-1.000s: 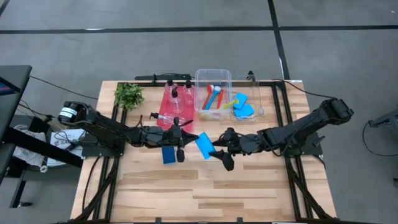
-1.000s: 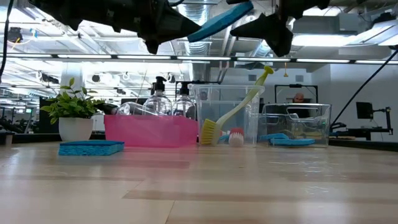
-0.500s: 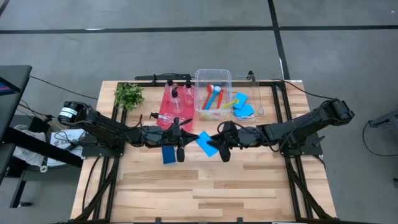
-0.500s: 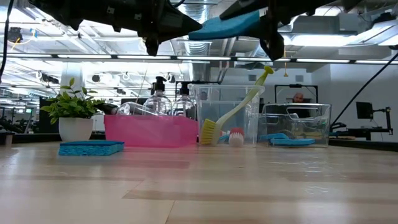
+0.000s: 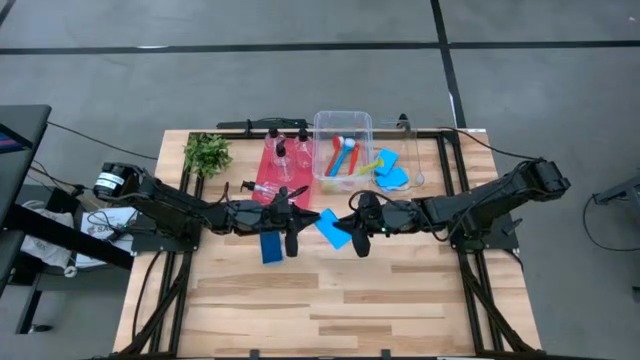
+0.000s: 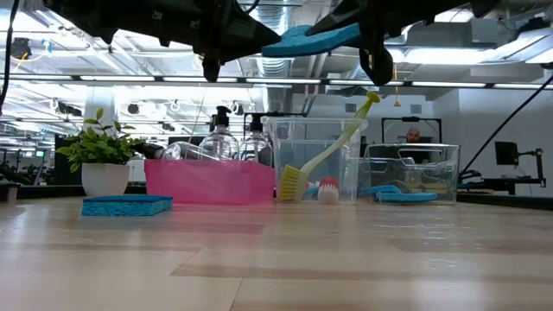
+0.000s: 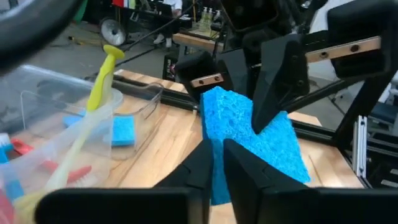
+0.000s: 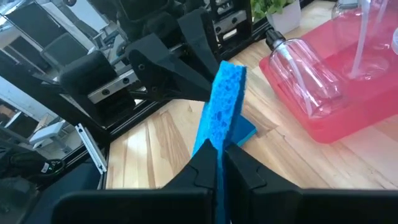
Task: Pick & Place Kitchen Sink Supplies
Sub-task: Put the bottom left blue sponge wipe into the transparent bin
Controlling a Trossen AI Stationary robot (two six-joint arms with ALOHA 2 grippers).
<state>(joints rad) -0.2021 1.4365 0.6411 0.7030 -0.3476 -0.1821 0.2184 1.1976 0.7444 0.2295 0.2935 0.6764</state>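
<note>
From above, a blue sponge is clamped at mid-table between the left gripper and right gripper. At table level, it is held high above the wood. In both wrist views, each gripper's fingers are seen pinched on the sponge.

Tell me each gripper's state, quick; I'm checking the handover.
Left gripper: shut on the sponge.
Right gripper: shut on the same sponge.
</note>
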